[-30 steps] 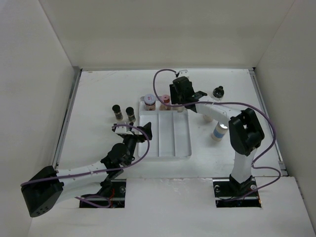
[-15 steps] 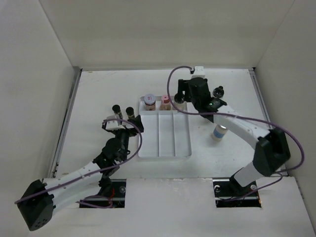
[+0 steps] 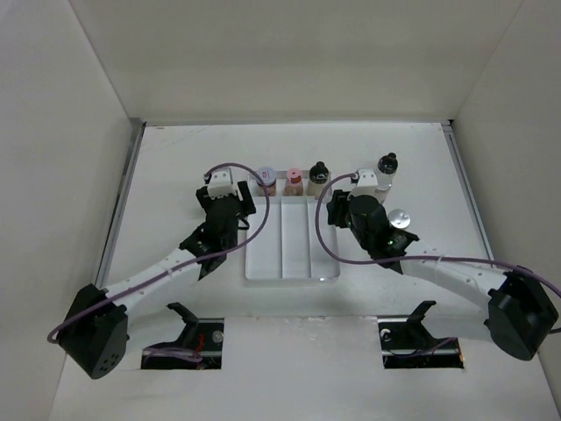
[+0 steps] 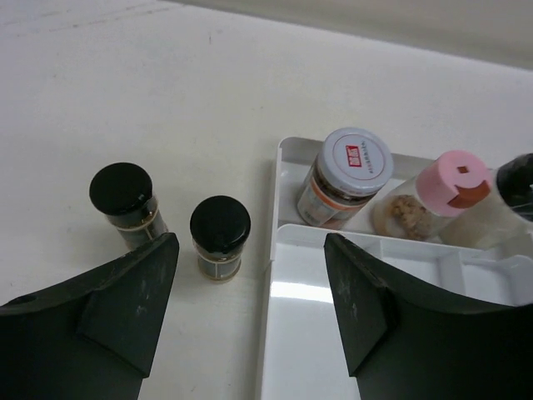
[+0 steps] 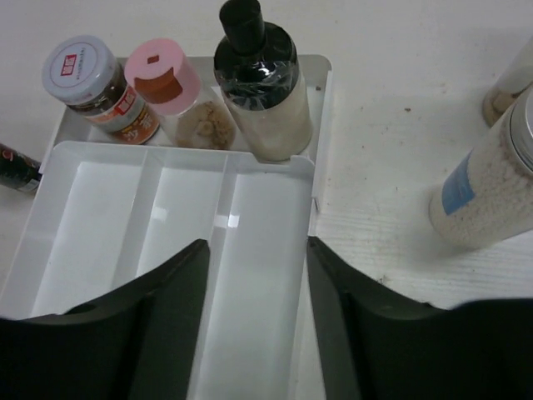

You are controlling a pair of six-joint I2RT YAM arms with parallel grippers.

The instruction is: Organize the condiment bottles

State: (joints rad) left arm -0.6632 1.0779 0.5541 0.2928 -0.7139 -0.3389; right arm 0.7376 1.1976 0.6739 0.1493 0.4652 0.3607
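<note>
On the table, three bottles stand in the tray; left gripper and right gripper gape

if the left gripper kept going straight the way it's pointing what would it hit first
Probably the nearer black-lidded jar, standing just left of centre before the left gripper; the tray wall lies close beside it, so depth makes this uncertain.

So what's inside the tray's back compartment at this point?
Three bottles stand in a row: a silver-lidded jar, a pink-capped bottle and a clear bottle with a black knob cap. Their bases are hidden behind the tray divider wall.
</note>
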